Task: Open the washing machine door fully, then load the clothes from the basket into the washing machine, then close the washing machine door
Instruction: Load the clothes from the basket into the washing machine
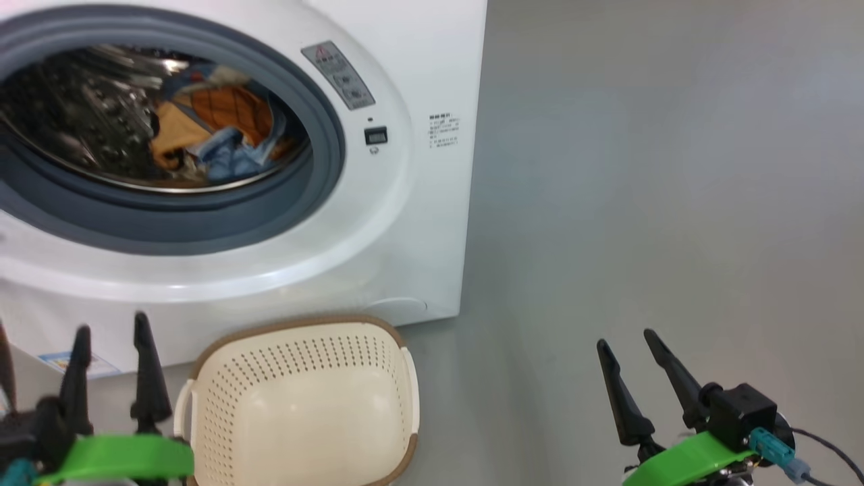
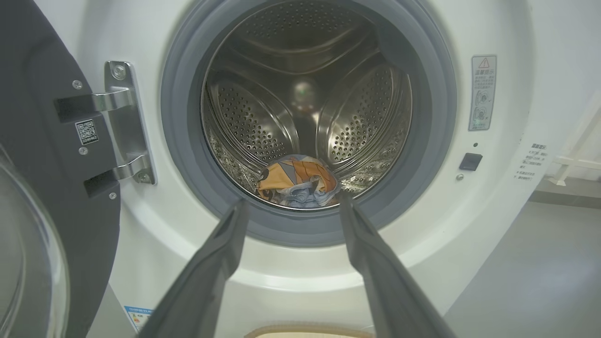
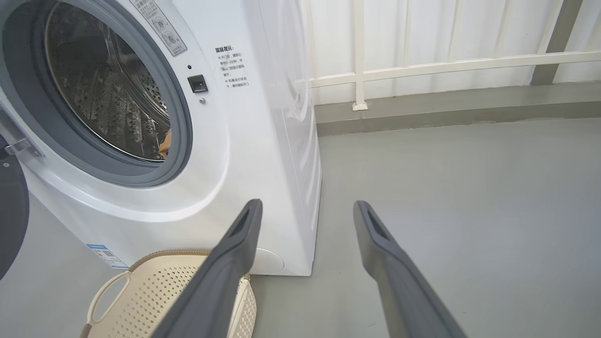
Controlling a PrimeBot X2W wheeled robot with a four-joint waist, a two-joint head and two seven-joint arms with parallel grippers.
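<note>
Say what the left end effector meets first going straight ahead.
Probably the clothes lying in the drum; the left end effector points at them, though the grey gasket below might catch it first.

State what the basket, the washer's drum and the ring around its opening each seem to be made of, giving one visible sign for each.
The basket: probably moulded plastic, matte cream; its regular punched holes and smooth walls suggest so. The drum: likely stainless steel, polished; it mirrors light and is perforated. The ring: seemingly rubber, dull grey-blue, with a soft folded lip.
</note>
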